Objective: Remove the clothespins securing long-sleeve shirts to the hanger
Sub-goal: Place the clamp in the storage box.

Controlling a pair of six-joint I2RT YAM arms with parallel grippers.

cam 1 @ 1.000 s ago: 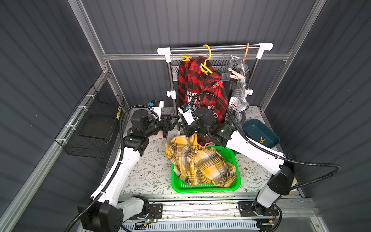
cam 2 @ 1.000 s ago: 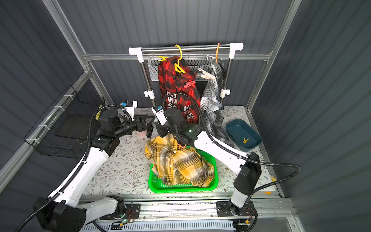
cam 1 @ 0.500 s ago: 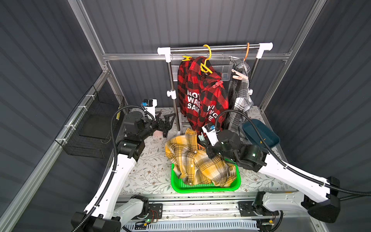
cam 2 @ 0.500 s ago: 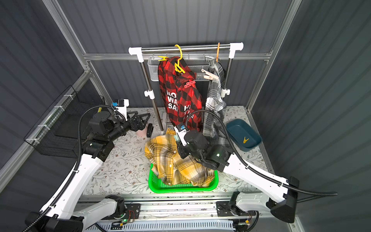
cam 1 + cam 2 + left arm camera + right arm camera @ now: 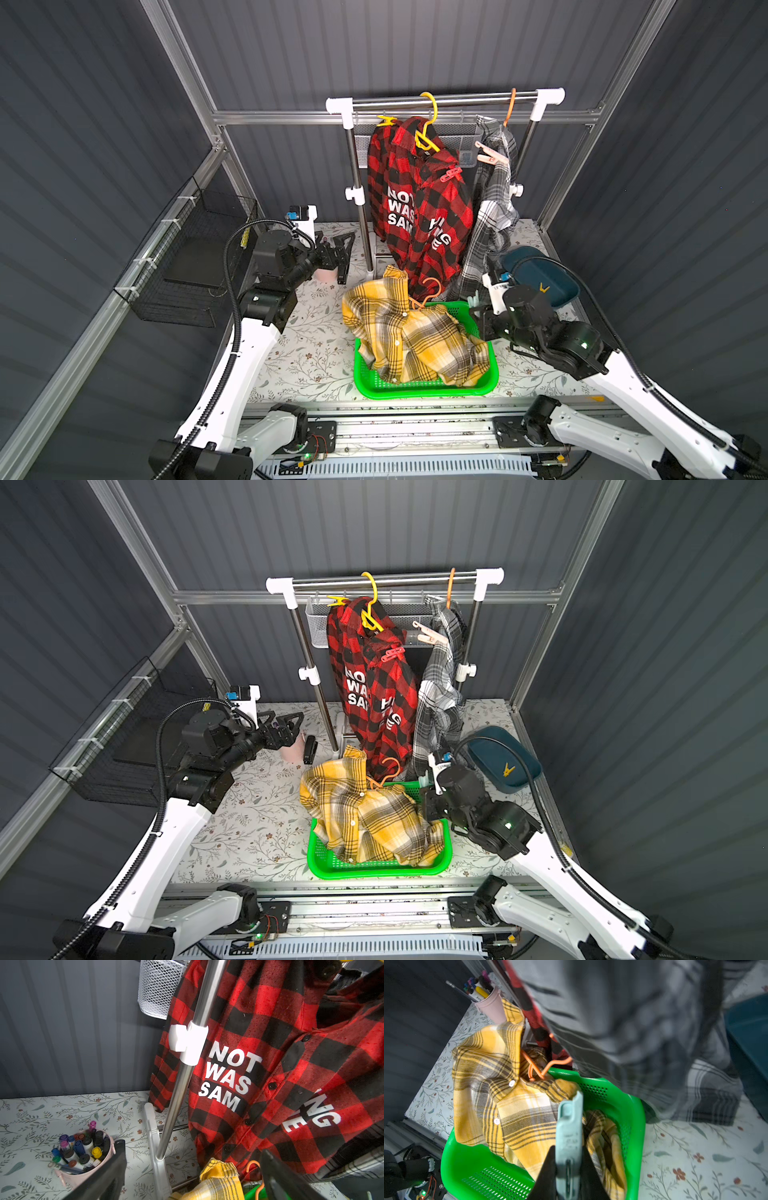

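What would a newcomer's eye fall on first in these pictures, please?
Probably the red-and-black shirt with white block letters, hanging from the rail at the back. Next, the yellow plaid shirt heaped in the bright green basket in front, and the right hand shut on a pale blue-grey clothespin near that basket.

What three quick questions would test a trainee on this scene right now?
1. True or false: the left gripper is shut on a clothespin.
2. What does the right gripper hold? A) a red clothespin B) a pale blue-grey clothespin C) an orange hanger
3. Where does the yellow-and-black plaid shirt lie?

Key: 1. False: its jaws stand open and empty. 2. B. 3. In the green basket, partly draped over its rim.
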